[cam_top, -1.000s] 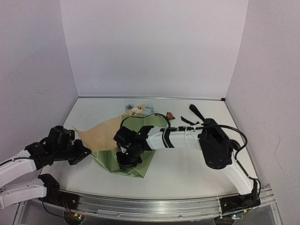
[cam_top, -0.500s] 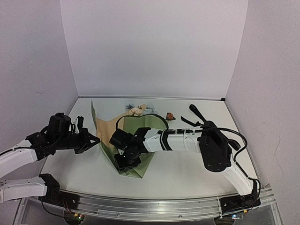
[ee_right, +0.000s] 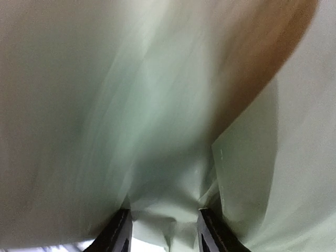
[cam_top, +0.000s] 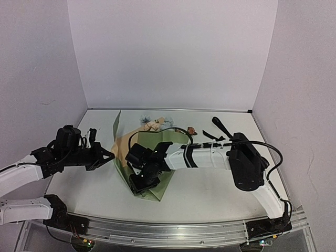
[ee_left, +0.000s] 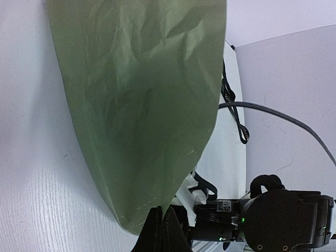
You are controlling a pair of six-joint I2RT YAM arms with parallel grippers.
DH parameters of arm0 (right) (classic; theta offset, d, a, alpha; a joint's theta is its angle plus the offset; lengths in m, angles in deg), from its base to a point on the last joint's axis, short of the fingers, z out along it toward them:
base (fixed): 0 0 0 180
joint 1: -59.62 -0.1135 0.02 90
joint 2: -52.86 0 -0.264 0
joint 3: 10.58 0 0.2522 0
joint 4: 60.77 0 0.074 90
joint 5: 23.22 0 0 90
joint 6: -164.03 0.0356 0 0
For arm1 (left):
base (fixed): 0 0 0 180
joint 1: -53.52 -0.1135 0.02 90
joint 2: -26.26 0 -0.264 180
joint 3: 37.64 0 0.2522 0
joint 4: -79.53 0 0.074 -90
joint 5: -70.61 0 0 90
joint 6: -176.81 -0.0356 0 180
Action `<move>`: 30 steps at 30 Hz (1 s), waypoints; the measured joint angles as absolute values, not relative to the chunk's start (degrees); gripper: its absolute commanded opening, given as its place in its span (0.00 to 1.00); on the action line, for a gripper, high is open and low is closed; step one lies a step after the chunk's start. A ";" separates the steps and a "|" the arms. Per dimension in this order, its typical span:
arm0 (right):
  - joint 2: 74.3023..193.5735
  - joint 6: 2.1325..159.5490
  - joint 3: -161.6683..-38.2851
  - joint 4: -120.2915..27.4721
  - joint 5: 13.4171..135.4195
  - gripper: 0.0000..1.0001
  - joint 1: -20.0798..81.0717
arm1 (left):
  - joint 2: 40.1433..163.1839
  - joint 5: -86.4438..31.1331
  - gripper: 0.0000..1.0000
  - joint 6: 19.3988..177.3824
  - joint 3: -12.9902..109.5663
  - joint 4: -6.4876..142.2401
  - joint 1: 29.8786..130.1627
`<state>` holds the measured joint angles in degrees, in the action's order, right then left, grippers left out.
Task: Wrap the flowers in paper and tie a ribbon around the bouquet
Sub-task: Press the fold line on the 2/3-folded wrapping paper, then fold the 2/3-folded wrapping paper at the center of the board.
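The olive-green paper [cam_top: 160, 188] lies mid-table, its tan reverse [cam_top: 123, 143] showing where the left edge is raised upright. My left gripper [cam_top: 109, 155] is shut on that raised edge; in the left wrist view its fingertips [ee_left: 161, 212] pinch the sheet's lower corner [ee_left: 136, 105]. My right gripper [cam_top: 140, 181] rests on the paper's near part, jaws apart, with crumpled paper [ee_right: 157, 105] loose between its fingers [ee_right: 118, 231]. Flower heads [cam_top: 155, 124], cream and pale blue, stick out behind the sheet; the stems are hidden. The black ribbon [cam_top: 211, 135] lies at the back right.
My right arm [cam_top: 210, 155] stretches across the table above the paper. A dark elongated object [cam_top: 219, 126] lies beside the ribbon. A brownish flower head [cam_top: 190, 129] sits apart. White walls close the back and sides; a metal rail [cam_top: 173, 231] runs along the front.
My left gripper has lifted the paper's left edge from lying flat to standing upright and carried it rightward. The right gripper's jaws have stayed apart on the paper.
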<state>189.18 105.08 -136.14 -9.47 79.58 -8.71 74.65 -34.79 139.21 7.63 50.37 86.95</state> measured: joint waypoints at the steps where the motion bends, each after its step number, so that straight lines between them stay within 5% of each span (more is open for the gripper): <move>1: 188.01 104.54 -134.83 -10.05 81.00 0.52 -8.71 | 74.55 -34.79 0.00 138.91 7.63 50.40 86.95; 11: 176.38 102.78 -126.96 -15.39 88.78 0.52 -8.62 | 76.72 -37.48 0.00 134.85 7.63 53.18 86.96; 23: 160.17 109.71 -101.52 -20.81 80.69 0.45 -0.04 | 89.24 -40.69 0.00 129.98 12.66 56.99 94.15; 30: 156.46 115.59 -91.47 -23.98 74.64 0.54 2.73 | 102.50 -40.59 0.00 127.35 20.11 58.09 99.28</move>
<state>156.46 115.59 -91.47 -23.98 74.64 2.73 102.50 -40.59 127.35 20.11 58.09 99.28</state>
